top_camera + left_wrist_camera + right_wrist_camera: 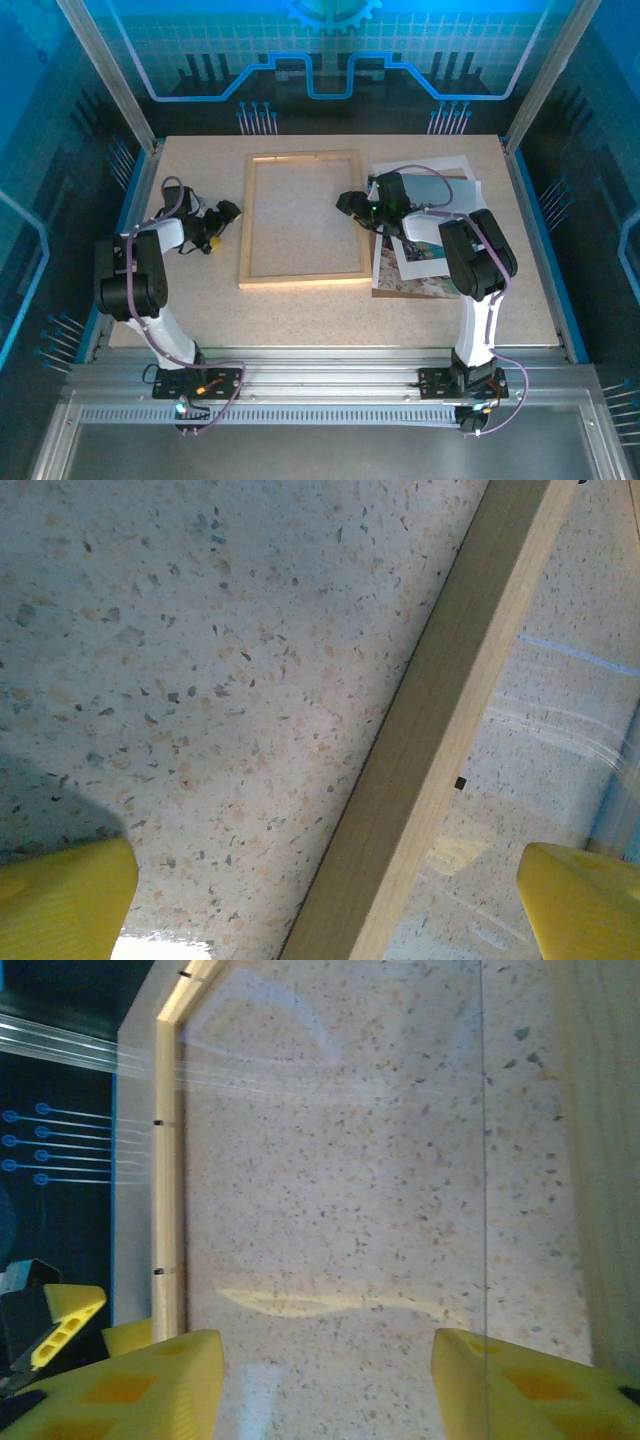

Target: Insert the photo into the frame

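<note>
The frame (247,220), thin light wood, lies flat at the table's middle. A clear pane rests inside it, its straight edge (483,1160) running close to the right rail (605,1160). The photo (425,255) lies to the right of the frame in a stack of sheets, partly hidden under the right arm. My right gripper (352,205) hovers over the frame's right rail. Its yellow fingers (150,1390) stand apart above the pane with nothing between them. My left gripper (225,215) is wide open beside the left rail (440,730), which crosses between its fingertips (65,900).
A white mat (440,168) and a brown backing board (400,292) lie in the stack with the photo at the right. Metal posts and blue walls ring the speckled table (300,320). Bare tabletop lies in front of the frame.
</note>
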Motion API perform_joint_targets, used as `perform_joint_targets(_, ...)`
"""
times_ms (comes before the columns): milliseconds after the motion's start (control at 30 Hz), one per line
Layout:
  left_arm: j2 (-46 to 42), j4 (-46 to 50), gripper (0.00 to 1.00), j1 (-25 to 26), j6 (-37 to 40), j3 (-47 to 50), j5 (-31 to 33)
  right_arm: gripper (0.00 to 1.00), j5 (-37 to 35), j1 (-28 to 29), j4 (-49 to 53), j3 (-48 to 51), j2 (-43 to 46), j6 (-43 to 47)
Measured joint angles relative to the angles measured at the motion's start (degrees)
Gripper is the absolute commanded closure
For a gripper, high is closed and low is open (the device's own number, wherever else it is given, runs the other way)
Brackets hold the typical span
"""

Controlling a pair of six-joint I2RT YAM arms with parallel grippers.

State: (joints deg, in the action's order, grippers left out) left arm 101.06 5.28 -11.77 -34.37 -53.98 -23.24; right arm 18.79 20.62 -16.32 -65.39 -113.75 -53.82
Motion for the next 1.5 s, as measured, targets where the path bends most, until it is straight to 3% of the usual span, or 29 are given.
perform_joint_targets(1133, 0.2, 0.4, 0.01, 0.1, 0.0, -0.6, -0.1, 0.30, -17.3, 0.3, 26.7, -10.5, 4.4, 16.0)
perform_joint_targets(1300, 0.2, 0.5, 0.01, 0.1, 0.0, -0.7, -0.2, 0.19, -21.9, -0.9, 30.6, -11.2, 6.9, 18.3)
perform_joint_targets(1367, 0.2, 0.5, 0.01, 0.1, 0.0, -0.7, -0.2, 0.01, -24.0, -2.0, 32.1, -11.2, 8.3, 19.3)
perform_joint_targets(1500, 0.1, 0.8, 0.01, 0.2, 0.0, -0.7, -0.1, 0.00, -26.8, -4.9, 34.4, -11.2, 11.4, 21.4)
